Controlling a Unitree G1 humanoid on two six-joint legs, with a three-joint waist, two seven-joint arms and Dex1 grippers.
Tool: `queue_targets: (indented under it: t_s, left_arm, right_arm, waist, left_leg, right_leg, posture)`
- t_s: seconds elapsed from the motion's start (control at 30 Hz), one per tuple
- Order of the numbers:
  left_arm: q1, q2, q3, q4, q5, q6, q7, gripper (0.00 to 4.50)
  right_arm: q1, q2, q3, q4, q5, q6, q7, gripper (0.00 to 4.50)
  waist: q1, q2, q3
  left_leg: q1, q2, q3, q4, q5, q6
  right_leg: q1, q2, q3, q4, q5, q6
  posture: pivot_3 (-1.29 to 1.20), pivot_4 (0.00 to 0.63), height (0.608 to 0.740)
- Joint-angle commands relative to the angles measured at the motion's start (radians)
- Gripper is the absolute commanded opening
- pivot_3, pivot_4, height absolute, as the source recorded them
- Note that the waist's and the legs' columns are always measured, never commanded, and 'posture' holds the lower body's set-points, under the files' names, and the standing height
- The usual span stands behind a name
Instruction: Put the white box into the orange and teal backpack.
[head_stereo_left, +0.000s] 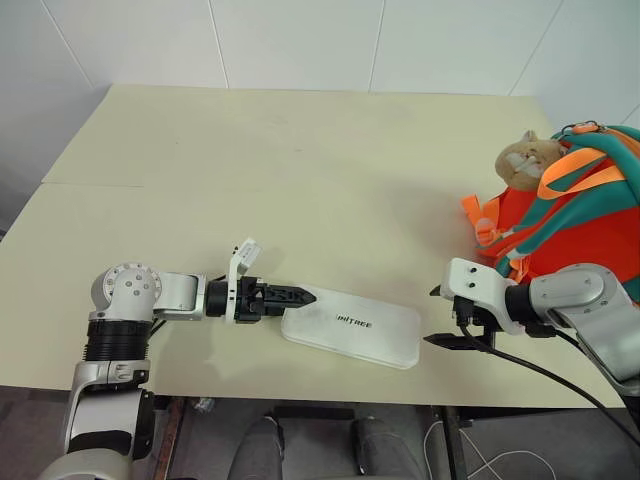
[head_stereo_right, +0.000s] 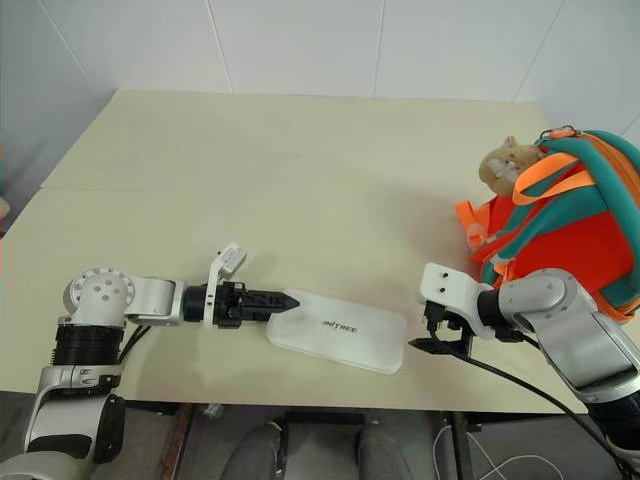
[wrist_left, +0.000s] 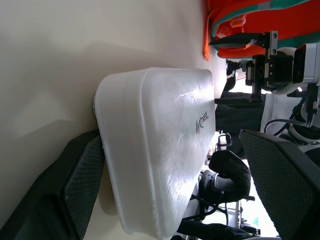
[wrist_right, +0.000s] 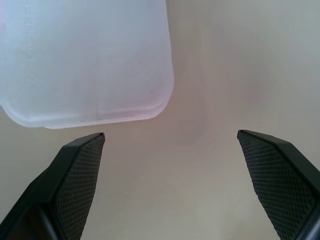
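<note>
The white box (head_stereo_left: 352, 327) lies flat near the front edge of the desk (head_stereo_left: 300, 170), about midway along it, its long side running roughly with that edge. It is a flat, rounded-corner case, smooth and slightly translucent, with small dark lettering at its centre that looks like a brand mark; I cannot read it for certain. My left gripper (head_stereo_left: 292, 296) lies level at the box's left end, jaws wide, one finger (wrist_left: 82, 185) beside the box's edge and the other standing off it, not clamped. My right gripper (head_stereo_left: 452, 341) hovers just off the box's right end, jaws wide and empty, over bare desk at the front edge. The orange and teal backpack (head_stereo_left: 585, 225) stands at the desk's right edge, behind my right arm, with a tan plush toy (head_stereo_left: 525, 160) on its top. The middle and back of the desk lie open.
</note>
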Motion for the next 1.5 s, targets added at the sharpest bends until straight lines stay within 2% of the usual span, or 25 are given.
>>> queue_targets:
  t_s: [0.03,0.47,0.73,0.8,1.07,1.33,1.43,1.5]
  left_arm:
    - [0.052,0.011,-0.035,0.013,0.037,0.005,0.055,4.49]
    - [0.1,0.013,-0.018,-0.017,-0.033,0.005,0.105,4.49]
    - [0.106,0.026,-0.016,-0.035,-0.025,0.005,0.113,2.01]
    - [0.111,0.035,-0.029,-0.052,-0.03,0.005,0.097,1.83]
    - [0.121,0.093,-0.088,-0.125,0.026,0.005,0.038,1.61]
    - [0.117,0.222,-0.199,-0.206,0.133,-0.081,-0.035,1.61]
    - [0.12,0.248,-0.189,-0.225,0.137,-0.151,-0.078,1.61]
    - [0.124,0.223,-0.104,-0.216,0.098,-0.208,-0.091,1.61]
  right_arm:
    - [-0.029,0.016,0.015,-0.027,0.006,-0.001,-0.016,4.49]
    - [-0.099,0.057,0.06,0.061,-0.029,-0.058,-0.041,4.49]
    - [-0.13,0.074,0.061,0.122,-0.051,-0.098,-0.061,4.5]
    - [-0.136,0.082,0.06,0.133,-0.054,-0.105,-0.067,4.5]
    - [-0.158,0.114,0.052,0.162,-0.058,-0.121,-0.084,4.5]
    - [-0.169,0.126,0.029,0.189,-0.057,-0.138,-0.099,4.5]
    - [-0.174,0.133,0.0,0.202,-0.038,-0.14,-0.109,4.5]
    - [-0.18,0.141,-0.036,0.211,-0.016,-0.133,-0.118,4.5]
  waist:
    - [0.0,0.0,0.0]
    - [0.0,0.0,0.0]
    - [-0.002,-0.001,0.0]
    - [0.001,-0.001,0.001]
    - [0.002,-0.002,0.001]
    - [0.001,-0.004,0.0]
    - [0.001,-0.004,0.0]
    - [-0.001,-0.004,0.0]
  left_leg:
    - [0.0,0.0,0.0,0.0,0.0,0.0]
    - [0.0,0.0,0.0,-0.004,-0.002,-0.001]
    - [-0.001,0.001,0.001,-0.005,-0.003,-0.001]
    - [-0.001,0.001,0.001,-0.005,-0.003,-0.001]
    - [-0.003,0.001,0.0,-0.005,-0.004,-0.001]
    - [-0.003,0.001,0.0,-0.005,-0.004,-0.002]
    - [-0.003,0.001,0.0,-0.005,-0.005,-0.001]
    - [-0.003,0.001,0.001,-0.005,-0.005,-0.001]
  right_leg:
    - [0.0,0.0,0.0,0.0,0.0,0.0]
    - [-0.001,-0.001,0.0,-0.003,-0.001,-0.001]
    - [-0.002,0.0,0.0,-0.004,-0.002,-0.001]
    - [-0.003,0.0,0.0,-0.004,-0.002,-0.001]
    - [-0.002,-0.001,-0.001,-0.007,-0.002,-0.001]
    - [-0.001,-0.001,-0.001,-0.01,-0.002,0.0]
    - [-0.001,-0.001,-0.001,-0.01,-0.002,0.0]
    - [-0.001,-0.001,-0.001,-0.01,-0.002,-0.001]
  posture:
    - [0.0,0.15,0.74]
    - [0.0,0.15,0.74]
    - [0.0,0.15,0.74]
    - [0.0,0.15,0.74]
    - [0.0,0.15,0.74]
    - [0.0,0.15,0.74]
    - [0.0,0.15,0.74]
    - [0.0,0.15,0.74]
